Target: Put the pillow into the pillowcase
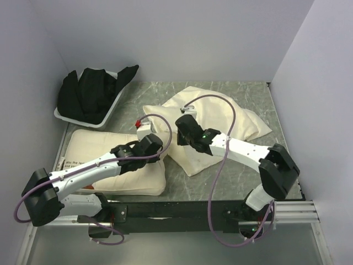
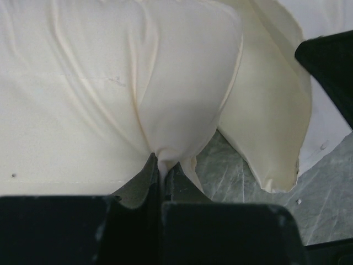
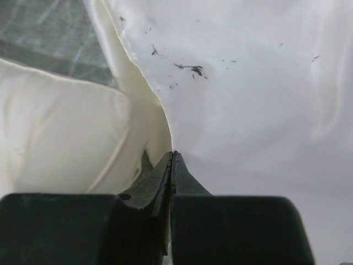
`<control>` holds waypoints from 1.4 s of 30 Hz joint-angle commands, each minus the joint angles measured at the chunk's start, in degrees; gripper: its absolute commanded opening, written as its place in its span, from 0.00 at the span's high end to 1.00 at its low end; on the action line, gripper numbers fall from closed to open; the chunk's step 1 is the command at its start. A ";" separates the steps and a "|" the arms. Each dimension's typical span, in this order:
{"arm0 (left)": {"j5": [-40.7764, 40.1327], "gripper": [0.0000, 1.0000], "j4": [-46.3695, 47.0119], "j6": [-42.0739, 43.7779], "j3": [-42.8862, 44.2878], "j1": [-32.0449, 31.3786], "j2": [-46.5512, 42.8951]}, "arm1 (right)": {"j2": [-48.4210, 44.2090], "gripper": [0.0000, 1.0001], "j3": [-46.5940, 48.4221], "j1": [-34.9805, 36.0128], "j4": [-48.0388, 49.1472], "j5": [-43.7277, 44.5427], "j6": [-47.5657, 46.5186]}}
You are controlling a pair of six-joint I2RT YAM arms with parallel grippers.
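Pillow (image 1: 132,179): likely soft, light; lay at the desk's (image 1: 248,165) left, your left gripper (image 2: 161,163) clamped shut on its corner. Pillowcase (image 1: 248,124): limp, just beside it; your right gripper (image 3: 172,157) sat closed on its hem, the likeliest hold.

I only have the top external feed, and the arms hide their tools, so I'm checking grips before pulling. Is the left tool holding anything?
Observer: Yes. The left tool is shut, pinching a gathered fold of what looks like the pillow near its corner.
Operator: And the right one?
Observer: The right tool is shut on the edge of the pillowcase, right beside the pillow.
Operator: Anything on the cloth there?
Observer: A few dark lint specks sit on the pillowcase near that edge.
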 commanded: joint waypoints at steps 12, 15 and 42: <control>-0.59 0.99 4.14 -0.20 11.01 -4.07 10.67 | -9.64 1.00 -2.21 0.02 -2.48 2.21 1.45; -0.68 0.99 4.14 -0.02 12.41 -4.16 12.70 | -11.74 1.00 -2.74 0.02 -3.09 2.47 1.36; 0.63 0.99 10.46 10.69 24.80 2.43 22.45 | -21.33 1.00 -6.95 0.11 -6.52 -0.78 0.31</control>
